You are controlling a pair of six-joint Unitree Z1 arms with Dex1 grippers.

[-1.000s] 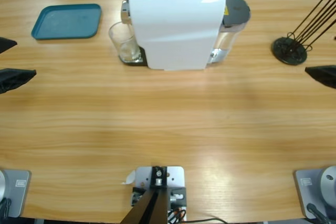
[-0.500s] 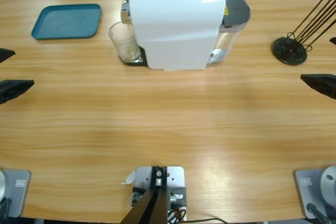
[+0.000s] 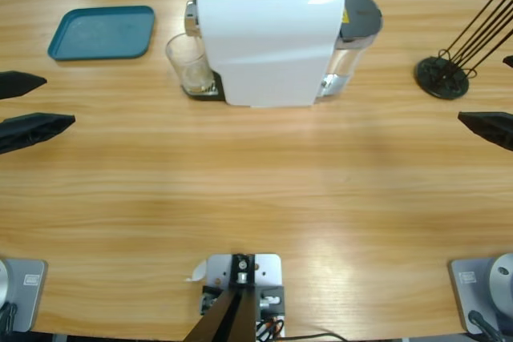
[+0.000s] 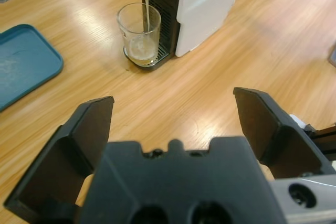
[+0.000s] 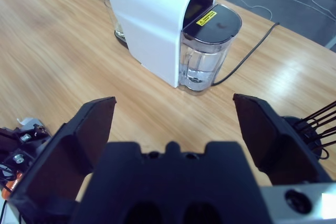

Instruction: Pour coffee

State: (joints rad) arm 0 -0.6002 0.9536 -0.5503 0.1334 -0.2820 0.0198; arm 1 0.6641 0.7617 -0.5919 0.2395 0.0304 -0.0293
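A clear glass (image 3: 189, 66) stands on the drip tray under the spout of a white coffee machine (image 3: 268, 38). In the left wrist view a thin stream (image 4: 146, 17) falls from the spout into the glass (image 4: 139, 35). The coffee (image 4: 140, 53) lies there as a shallow pale-brown layer. My left gripper (image 3: 58, 100) is open at the table's left edge, well short of the glass, and holds nothing (image 4: 173, 100). My right gripper (image 3: 483, 90) is open at the right edge with nothing in it (image 5: 173, 100). From there the machine (image 5: 152, 24) hides most of the glass (image 5: 112, 18).
A teal tray (image 3: 102, 32) lies at the back left. The machine's water tank (image 5: 207, 51) sits at its right end, with a black cable running off behind. A black wire rack (image 3: 442, 76) stands at the back right, near the right gripper.
The left gripper has moved rightward, farther in over the table. The right gripper shifted slightly inward, then stayed put. Glass and machine have not moved.
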